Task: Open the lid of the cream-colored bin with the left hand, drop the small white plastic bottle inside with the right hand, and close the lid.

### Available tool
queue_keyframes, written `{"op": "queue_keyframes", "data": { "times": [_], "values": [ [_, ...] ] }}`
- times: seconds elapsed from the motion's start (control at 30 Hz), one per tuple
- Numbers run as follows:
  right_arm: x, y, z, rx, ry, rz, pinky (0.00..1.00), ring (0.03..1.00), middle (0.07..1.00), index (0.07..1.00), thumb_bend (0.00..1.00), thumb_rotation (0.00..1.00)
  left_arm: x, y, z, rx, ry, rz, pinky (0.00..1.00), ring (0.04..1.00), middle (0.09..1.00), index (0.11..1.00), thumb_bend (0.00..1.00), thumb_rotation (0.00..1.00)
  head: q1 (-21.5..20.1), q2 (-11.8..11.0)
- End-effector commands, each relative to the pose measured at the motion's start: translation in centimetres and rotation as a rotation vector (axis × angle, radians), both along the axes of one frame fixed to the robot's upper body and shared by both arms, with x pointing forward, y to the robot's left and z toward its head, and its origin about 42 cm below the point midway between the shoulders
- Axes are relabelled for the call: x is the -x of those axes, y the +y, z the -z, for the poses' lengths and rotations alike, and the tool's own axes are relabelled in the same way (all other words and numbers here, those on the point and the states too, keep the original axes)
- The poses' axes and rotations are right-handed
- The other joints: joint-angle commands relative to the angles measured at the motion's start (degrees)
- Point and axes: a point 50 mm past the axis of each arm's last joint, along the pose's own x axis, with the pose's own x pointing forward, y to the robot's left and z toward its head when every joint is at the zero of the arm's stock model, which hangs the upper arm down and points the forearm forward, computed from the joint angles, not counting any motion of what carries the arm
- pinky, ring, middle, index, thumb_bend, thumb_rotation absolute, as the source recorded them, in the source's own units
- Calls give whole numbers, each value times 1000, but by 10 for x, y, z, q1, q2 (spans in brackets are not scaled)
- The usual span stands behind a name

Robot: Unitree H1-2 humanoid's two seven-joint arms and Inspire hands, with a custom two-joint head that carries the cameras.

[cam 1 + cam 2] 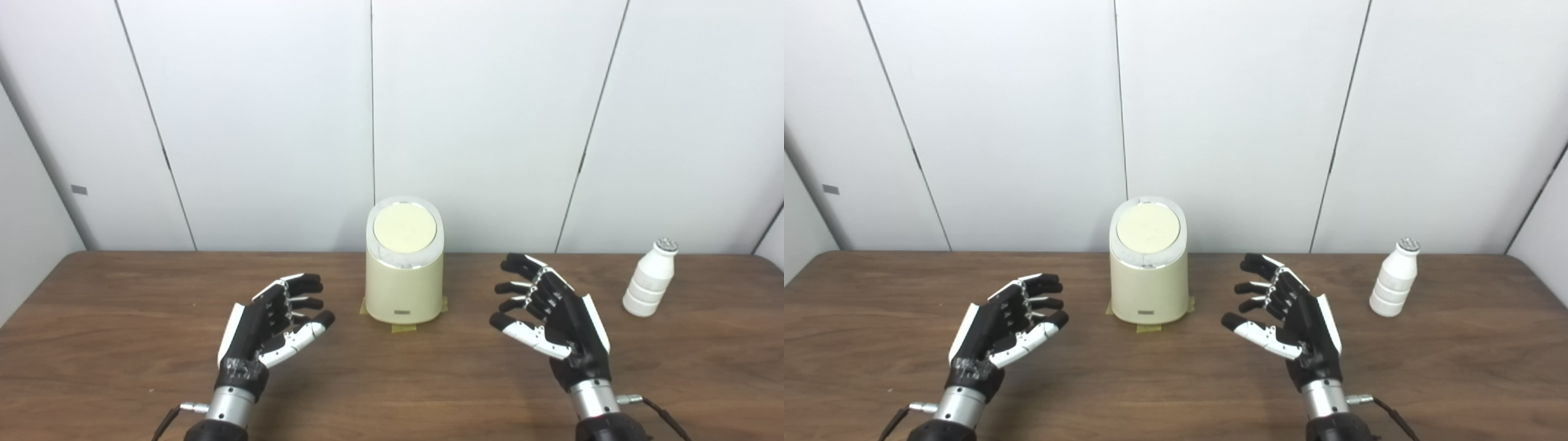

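Two head cameras, side by side, both looking forward and down across the counter (392, 392) toward the white panel wall (490, 122) behind. Arms enter from the bottom edge, so we're right over the robot's shoulders, close in. Both views share nearly everything: the bin (403, 263) sits centre in the left eye view, and left of centre (1149, 263) in the right eye view.

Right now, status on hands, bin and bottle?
Left robot hand open, right robot hand open, both empty. Bin lid shut. Bottle upright, far right. Path unobstructed.
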Motion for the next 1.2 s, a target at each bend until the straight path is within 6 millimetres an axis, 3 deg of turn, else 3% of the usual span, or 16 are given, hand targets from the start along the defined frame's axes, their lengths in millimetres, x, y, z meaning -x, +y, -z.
{"op": "queue_keyframes", "data": {
  "times": [0.0,0.43,0.83,1.03,1.17],
  "values": [
    [-8,3,-24,2,-106,-4,495,628,758,737,746,242,-10,-3,-24,-14,-107,5,510,652,720,711,715,211,-1,0],
    [-6,4,-27,-5,-105,-8,473,620,757,733,737,221,-10,-3,-24,1,-104,9,509,650,720,710,719,200,-1,0],
    [-12,4,-20,-5,-111,-6,470,609,740,730,724,215,-11,-10,-25,37,-115,8,525,671,740,762,714,220,1,-25],
    [-15,1,-16,-12,-101,-5,454,598,739,723,750,237,-22,-19,-44,33,-145,-27,666,825,889,912,730,295,10,-35],
    [-17,1,-14,-19,-106,-9,459,599,741,722,746,227,-41,-25,-72,-38,-188,-68,821,893,931,963,744,368,12,-38]
  ]
}}
